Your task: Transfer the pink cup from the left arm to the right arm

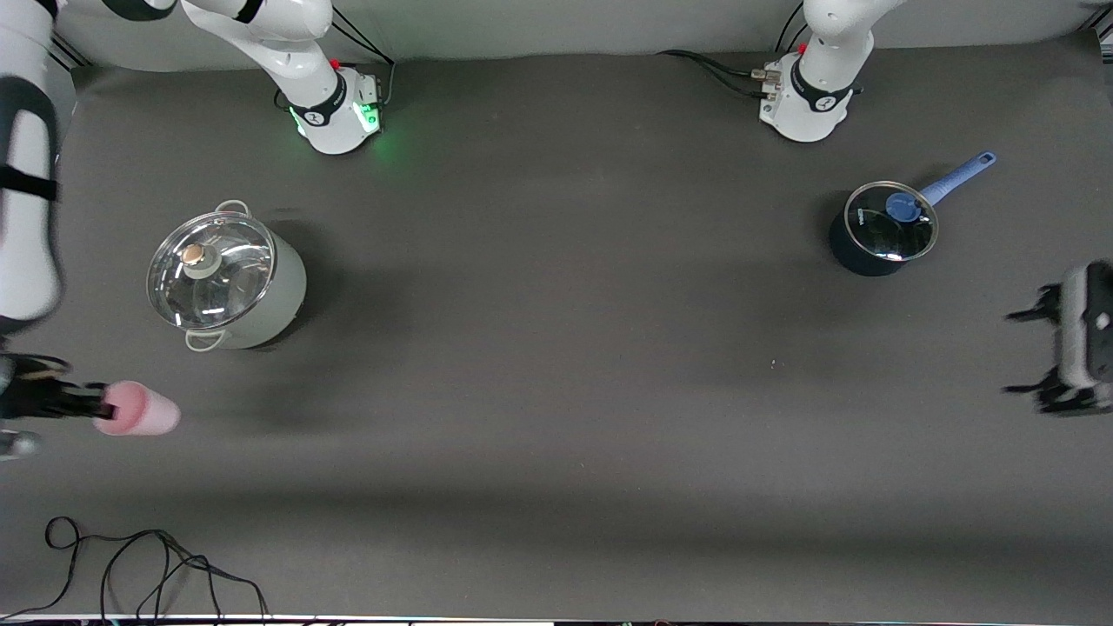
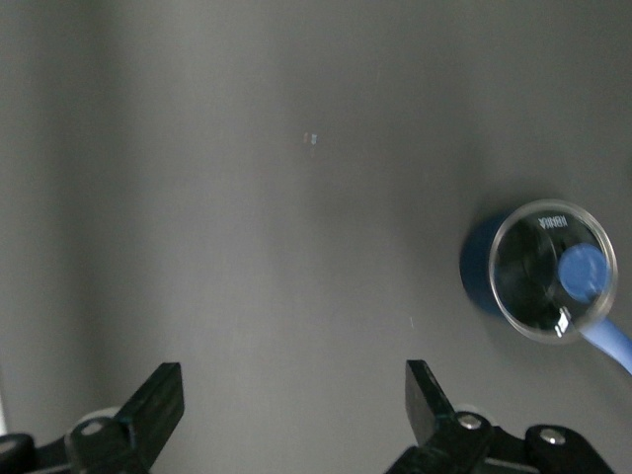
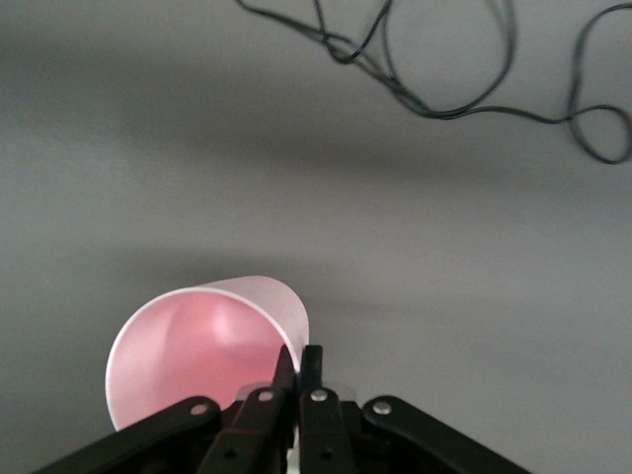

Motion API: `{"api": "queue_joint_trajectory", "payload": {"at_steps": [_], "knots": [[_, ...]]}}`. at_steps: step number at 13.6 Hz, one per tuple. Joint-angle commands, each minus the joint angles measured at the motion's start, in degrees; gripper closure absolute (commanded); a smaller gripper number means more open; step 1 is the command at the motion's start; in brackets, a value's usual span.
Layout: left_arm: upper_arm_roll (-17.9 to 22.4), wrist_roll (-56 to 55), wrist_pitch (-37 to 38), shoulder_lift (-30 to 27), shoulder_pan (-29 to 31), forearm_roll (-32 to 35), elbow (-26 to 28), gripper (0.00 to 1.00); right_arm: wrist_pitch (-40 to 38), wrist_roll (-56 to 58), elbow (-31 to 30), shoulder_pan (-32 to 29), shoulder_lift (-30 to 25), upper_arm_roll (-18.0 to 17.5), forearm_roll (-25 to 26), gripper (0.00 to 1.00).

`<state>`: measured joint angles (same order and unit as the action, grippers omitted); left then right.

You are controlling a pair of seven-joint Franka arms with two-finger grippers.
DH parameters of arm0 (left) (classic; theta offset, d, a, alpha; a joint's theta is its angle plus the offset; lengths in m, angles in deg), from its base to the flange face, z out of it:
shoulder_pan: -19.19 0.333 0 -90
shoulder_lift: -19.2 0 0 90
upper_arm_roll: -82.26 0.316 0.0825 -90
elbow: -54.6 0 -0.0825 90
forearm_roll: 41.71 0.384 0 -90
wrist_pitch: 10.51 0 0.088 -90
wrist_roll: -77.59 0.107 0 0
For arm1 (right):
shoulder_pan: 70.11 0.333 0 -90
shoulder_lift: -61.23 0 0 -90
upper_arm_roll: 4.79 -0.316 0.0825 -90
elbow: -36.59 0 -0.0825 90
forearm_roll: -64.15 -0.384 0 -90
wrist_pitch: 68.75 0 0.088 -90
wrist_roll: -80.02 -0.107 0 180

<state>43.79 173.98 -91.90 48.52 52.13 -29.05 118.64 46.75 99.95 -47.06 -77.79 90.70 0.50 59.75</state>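
Gripping the pink cup (image 1: 139, 416) by its rim, right hand (image 1: 96, 404) at the right arm's end of the tabletop (image 1: 556, 365), fingers (image 3: 299, 380) clenched on the cup wall, one inside and one outside. Cup tipped on its side in the air, mouth toward the hand, base pointing toward the middle of the tabletop. Seen over the dark surface, on the side of the grey pot (image 1: 228, 280) nearer the front camera.

Grey pot standing on the tabletop with a glass lid (image 1: 211, 271) and a small knob on top, two loop handles at its sides, toward the right arm's end.

Lying loose on the tabletop, a black cable (image 1: 148, 565), nearer the front camera than the grey pot.

Hanging over the left arm's end of the tabletop, left hand (image 1: 1039, 352), released and holding nothing, fingers (image 2: 158, 405) spread wide with bare surface between them. Well apart from the cup.

Small dark blue saucepan (image 1: 878, 233) with a glass lid, blue knob and pale blue handle (image 1: 956, 178), standing well apart from the grey pot, toward the left arm's end, close to the left arm's base (image 1: 809, 100).
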Motion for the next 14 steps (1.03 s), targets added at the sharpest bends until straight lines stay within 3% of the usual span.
{"api": "queue_joint_trajectory", "payload": {"at_steps": [1, 5, 11, 14], "knots": [[1.21, -5.32, -0.18, -6.28, -0.07, 5.51, 2.93, 0.00, 4.98, 1.25, -0.64, 0.39, 4.17, 0.07, 0.53, 1.00], [1.12, -22.77, -0.09, -10.69, 0.02, 7.82, 3.02, 0.00, 12.80, 1.34, -0.38, 0.83, 9.71, -0.02, 0.44, 1.00], [0.16, -61.01, 11.40, -11.13, -1.21, 4.39, 3.28, 0.00, 14.67, 1.52, -0.29, 1.00, 13.42, -0.02, 0.27, 1.00], [0.15, -67.90, 13.52, -10.17, -3.06, 2.12, 3.72, 0.00, 14.49, 1.52, -0.20, 0.92, 13.86, -0.02, -0.09, 1.00]]}}
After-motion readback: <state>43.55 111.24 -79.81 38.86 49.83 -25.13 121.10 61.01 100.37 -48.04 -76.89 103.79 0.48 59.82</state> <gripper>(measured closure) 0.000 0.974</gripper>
